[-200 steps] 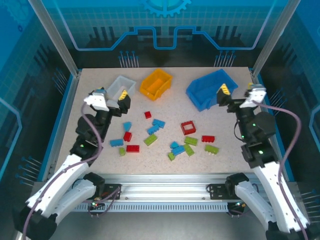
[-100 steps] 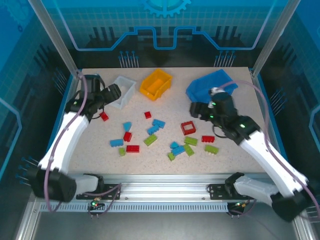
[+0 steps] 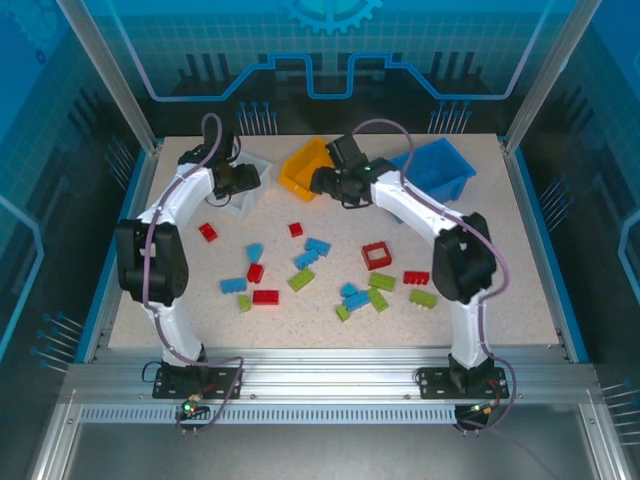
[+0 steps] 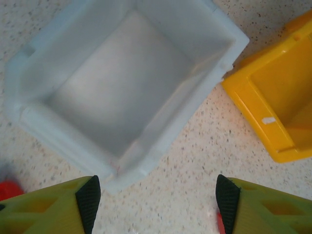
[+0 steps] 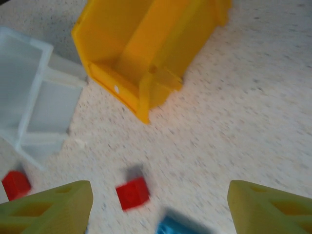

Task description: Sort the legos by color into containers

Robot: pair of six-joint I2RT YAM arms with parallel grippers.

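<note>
Three bins sit at the table's [image 3: 500, 290] twelve o'clock edge: white bin [image 3: 262, 163], orange bin [image 3: 300, 165], blue bin [image 3: 445, 165]. The left gripper [image 3: 245, 181], spread and empty, hangs at the white bin's six o'clock corner. The right gripper [image 3: 318, 181], likewise spread and empty, hangs at six o'clock of the orange bin. The legos [image 3: 301, 280] lie scattered mid-table.

White left arm [image 3: 178, 200] and right arm [image 3: 418, 208], 2 black-jointed limbs with purple cables [image 3: 372, 123]; yellow-green jaws carry black pads [image 4: 88, 197].

Robot lab cell: aluminium-profile frame [image 3: 330, 383], blue circuit-print wall panels [image 3: 420, 40], speckled tabletop [image 3: 515, 290] inside.
</note>
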